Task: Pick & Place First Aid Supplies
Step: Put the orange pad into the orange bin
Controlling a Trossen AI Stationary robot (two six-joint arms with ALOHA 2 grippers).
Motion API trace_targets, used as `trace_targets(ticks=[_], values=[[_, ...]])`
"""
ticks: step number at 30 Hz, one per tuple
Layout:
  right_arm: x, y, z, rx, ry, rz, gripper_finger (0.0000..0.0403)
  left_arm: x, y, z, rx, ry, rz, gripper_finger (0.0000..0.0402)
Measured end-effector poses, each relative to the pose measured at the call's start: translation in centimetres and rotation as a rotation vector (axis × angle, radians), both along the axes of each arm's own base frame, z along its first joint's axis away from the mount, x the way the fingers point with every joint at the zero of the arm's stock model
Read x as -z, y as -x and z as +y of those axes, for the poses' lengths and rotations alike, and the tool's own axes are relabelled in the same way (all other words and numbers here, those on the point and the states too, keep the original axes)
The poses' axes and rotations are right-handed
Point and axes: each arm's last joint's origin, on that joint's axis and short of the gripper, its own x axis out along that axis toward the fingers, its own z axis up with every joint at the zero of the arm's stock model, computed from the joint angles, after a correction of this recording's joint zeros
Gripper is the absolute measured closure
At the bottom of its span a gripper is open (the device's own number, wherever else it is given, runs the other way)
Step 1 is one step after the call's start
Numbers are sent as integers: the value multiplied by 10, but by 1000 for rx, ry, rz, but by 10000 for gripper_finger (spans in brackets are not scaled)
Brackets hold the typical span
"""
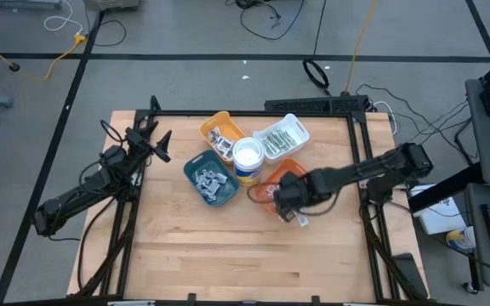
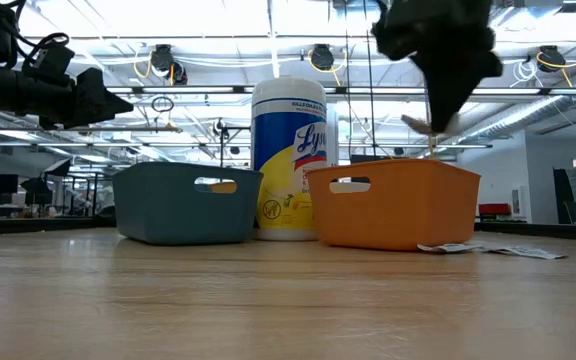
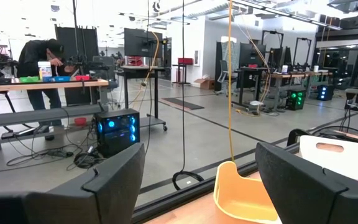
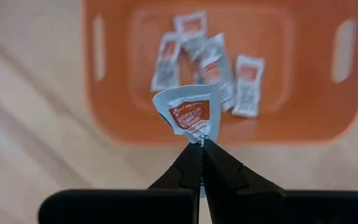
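My right gripper (image 4: pixel 201 143) hovers over the orange tray (image 4: pixel 216 127), shut on a white packet with a red mark (image 4: pixel 190 113). Several like packets (image 4: pixel 213 62) lie flat on the tray's floor. In the high view the right gripper (image 1: pixel 286 194) is above the orange tray (image 1: pixel 272 176); in the low view it (image 2: pixel 438 110) hangs over that tray (image 2: pixel 393 205). A few more packets (image 2: pixel 448 247) lie on the table beside the tray. My left gripper (image 1: pixel 156 140) waits open near the table's far left corner, raised off the table. My right gripper pinches the packet's lower edge (image 4: pixel 199 134) between the tips of its two fingers, coming from above and pointing down. The packet is lifted clear above the orange tray, curled and sticking out beyond the fingertips.
A blue-grey tray (image 1: pixel 211 178), a yellow tray (image 1: pixel 224 136), a white tray (image 1: pixel 281 138) and a white round wipes tub (image 1: pixel 247 160) stand clustered beside the orange tray. Bare wood (image 1: pixel 228 246) spreads toward the near edge. A person (image 3: pixel 42 56) stands far off in the room.
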Motion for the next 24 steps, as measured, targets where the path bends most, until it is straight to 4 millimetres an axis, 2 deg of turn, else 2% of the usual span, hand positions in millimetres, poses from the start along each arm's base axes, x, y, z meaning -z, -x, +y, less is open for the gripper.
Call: trace_targets(ticks=[6,9,19,24], values=[[1,-8,-40,40,-11,5,403,0,0,0,0,0,0,94],[12,-11,-52,48,-9,-21,403,0,0,0,0,0,0,94],[62,-4,-69,79,-9,-48,403,0,0,0,0,0,0,94],[74,-2,-74,69,-7,-69,403,0,0,0,0,0,0,94]])
